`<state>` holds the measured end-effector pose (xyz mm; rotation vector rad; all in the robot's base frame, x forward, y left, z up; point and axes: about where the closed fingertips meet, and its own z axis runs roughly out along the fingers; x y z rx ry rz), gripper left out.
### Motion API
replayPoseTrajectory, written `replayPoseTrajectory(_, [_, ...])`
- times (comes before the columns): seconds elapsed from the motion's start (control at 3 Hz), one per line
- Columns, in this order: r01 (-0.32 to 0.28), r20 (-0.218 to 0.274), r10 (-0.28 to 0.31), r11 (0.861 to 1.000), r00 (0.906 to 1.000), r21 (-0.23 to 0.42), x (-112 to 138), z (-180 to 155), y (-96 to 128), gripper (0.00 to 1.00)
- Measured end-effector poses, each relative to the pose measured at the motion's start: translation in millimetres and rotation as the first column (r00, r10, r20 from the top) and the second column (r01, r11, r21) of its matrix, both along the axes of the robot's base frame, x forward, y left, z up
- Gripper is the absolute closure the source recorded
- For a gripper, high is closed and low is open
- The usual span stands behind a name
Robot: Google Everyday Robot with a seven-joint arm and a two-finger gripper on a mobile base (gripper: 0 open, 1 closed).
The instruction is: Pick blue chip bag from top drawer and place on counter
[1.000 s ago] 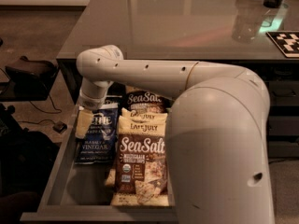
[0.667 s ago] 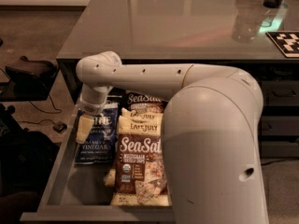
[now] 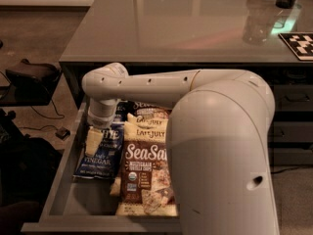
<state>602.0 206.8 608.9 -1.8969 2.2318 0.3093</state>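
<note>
The glossy grey-brown desk (image 3: 186, 28) fills the upper part of the view, and nothing of mine is set on it yet. My bulky white arm (image 3: 220, 146) reaches from the right, below the desk's near edge, and bends down toward its near left corner. There the wide shallow grey top drawer (image 3: 61, 180) stands pulled out. Its middle row holds a big brown Sea Salt chip bag (image 3: 146, 180) with a yellow Late July bag (image 3: 146, 129) behind it. The small dark-blue vinegar chip bag (image 3: 100, 160) lies flat in the left row, its right side touching the brown bag. My jaws hang straight down over the blue bag's upper end, just beside the drawer's left wall. I cannot tell whether they are spread or pinching the foil. The risks as I judge them: a shallow pinch on slick, puffy foil could slip on the lift, the neighbouring bag could snag and drag along, or the bag could catch the desk's near edge coming up.
</note>
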Motion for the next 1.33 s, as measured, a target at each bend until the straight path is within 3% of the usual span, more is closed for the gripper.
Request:
replayPoseTrajectory(0.33, [0.029, -0.003, -0.029, 1.000, 0.9996, -0.010, -1.3, -7.7, -9.0, 0.42])
replayPoseTrajectory(1.0, [0.030, -0.003, -0.030, 0.999, 0.9995, -0.010, -1.3, 5.1, -9.3, 0.89])
replayPoseTrajectory(1.33, [0.040, 0.087, -0.039, 0.999, 0.9954, -0.015, -3.9, 29.3, -5.1, 1.00])
